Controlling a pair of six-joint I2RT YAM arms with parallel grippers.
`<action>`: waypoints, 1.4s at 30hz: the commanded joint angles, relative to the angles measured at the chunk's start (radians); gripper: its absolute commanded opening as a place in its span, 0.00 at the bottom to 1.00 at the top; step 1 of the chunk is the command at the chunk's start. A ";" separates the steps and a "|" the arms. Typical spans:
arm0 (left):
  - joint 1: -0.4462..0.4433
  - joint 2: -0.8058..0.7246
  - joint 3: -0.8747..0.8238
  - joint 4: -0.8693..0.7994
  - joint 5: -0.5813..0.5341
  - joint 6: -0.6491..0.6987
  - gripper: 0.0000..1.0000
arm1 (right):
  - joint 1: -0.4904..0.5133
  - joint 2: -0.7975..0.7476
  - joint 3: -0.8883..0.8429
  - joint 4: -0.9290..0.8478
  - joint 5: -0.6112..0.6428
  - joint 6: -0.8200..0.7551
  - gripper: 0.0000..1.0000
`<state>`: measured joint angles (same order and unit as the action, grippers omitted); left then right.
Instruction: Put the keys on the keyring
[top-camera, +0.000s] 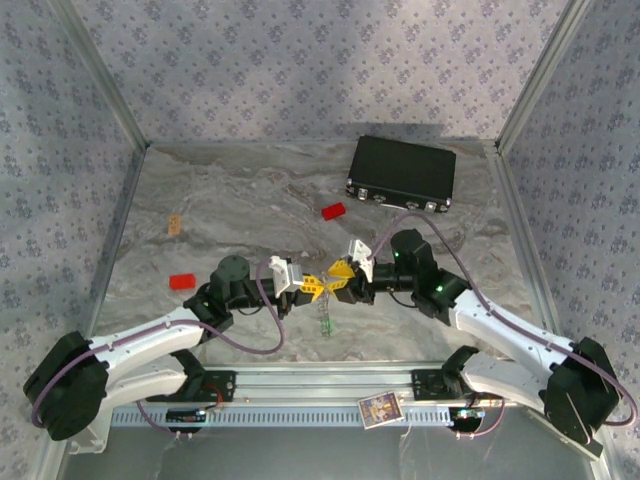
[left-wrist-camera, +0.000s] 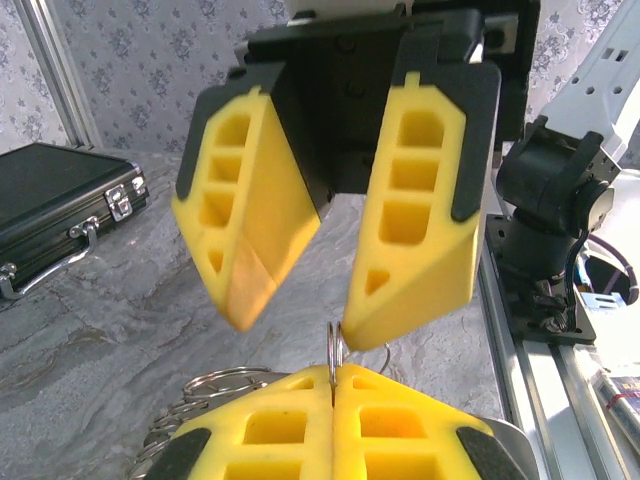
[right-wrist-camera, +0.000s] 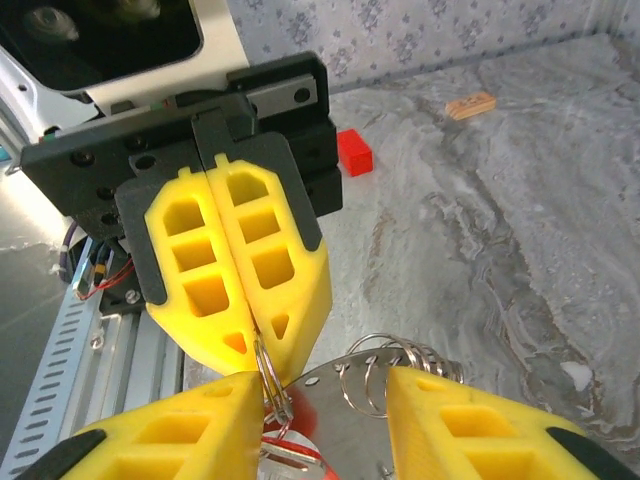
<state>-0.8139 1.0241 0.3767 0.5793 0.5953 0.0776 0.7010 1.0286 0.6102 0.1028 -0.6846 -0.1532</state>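
Observation:
My left gripper (left-wrist-camera: 333, 378) is shut on the keyring (left-wrist-camera: 335, 350), a thin silvery ring standing on edge out of its yellow fingertips. The two grippers meet tip to tip over the table's middle, the left gripper (top-camera: 312, 289) facing the right gripper (top-camera: 339, 274). My right gripper (right-wrist-camera: 325, 385) is open, one fingertip (left-wrist-camera: 352, 325) touching the keyring (right-wrist-camera: 268, 378). A red key head (right-wrist-camera: 305, 462) shows just under the ring, partly hidden. The green key (top-camera: 325, 322) lies just below the grippers. A metal plate (right-wrist-camera: 350, 430) carrying several smaller rings (right-wrist-camera: 400, 360) sits under the open right fingers.
A black case (top-camera: 402, 172) lies at the back right. One red block (top-camera: 333, 211) sits in front of it and another red block (top-camera: 182, 282) at the left near the left arm. A small tan piece (top-camera: 175, 223) lies at the back left. Patterned walls enclose the table.

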 joint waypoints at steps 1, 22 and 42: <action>-0.009 -0.007 0.026 0.052 0.040 0.008 0.00 | 0.006 0.006 0.033 -0.001 -0.031 0.005 0.34; -0.015 -0.014 0.031 0.037 0.032 0.014 0.00 | 0.014 0.024 0.094 -0.102 -0.099 -0.079 0.00; -0.016 -0.031 0.115 -0.198 0.003 0.103 0.00 | 0.080 0.105 0.339 -0.538 0.019 -0.356 0.10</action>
<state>-0.8268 1.0088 0.4633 0.3618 0.5896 0.1696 0.7708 1.1374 0.9173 -0.4126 -0.6430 -0.4923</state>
